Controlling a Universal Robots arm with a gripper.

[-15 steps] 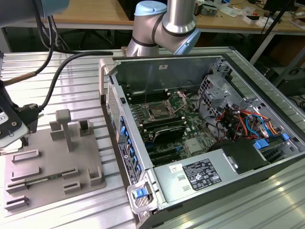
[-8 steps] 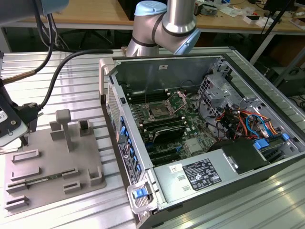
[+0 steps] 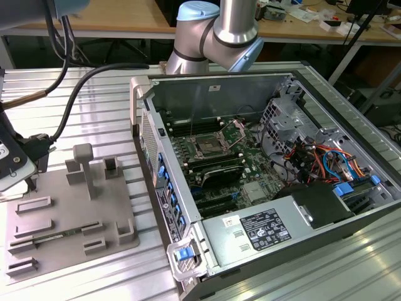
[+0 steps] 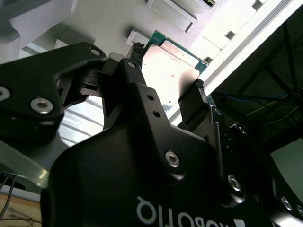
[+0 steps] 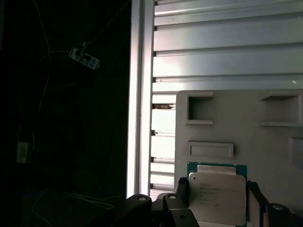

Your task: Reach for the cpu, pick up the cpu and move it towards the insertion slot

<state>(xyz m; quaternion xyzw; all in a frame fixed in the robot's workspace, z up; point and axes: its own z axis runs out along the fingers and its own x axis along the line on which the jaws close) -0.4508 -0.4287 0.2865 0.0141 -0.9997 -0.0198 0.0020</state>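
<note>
The cpu (image 5: 217,198) showed a pale silvery top edged in green, and the end effector (image 4: 166,68) was black. The fixture plate (image 3: 62,219) was plain gray on the ribbed silver table (image 3: 94,88). The insertion slot (image 3: 210,147) was silver-framed with a dark centre, on a green motherboard (image 3: 254,172).

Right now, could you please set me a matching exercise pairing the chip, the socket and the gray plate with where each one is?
Things:
1. chip
2. socket
3. gray plate

Places:
A. on the board inside the open computer case
B. flat on the ribbed table, on the exterior view's left of the case
C. right at the tool, in both wrist views

Pairs: 1-C, 2-A, 3-B
</note>
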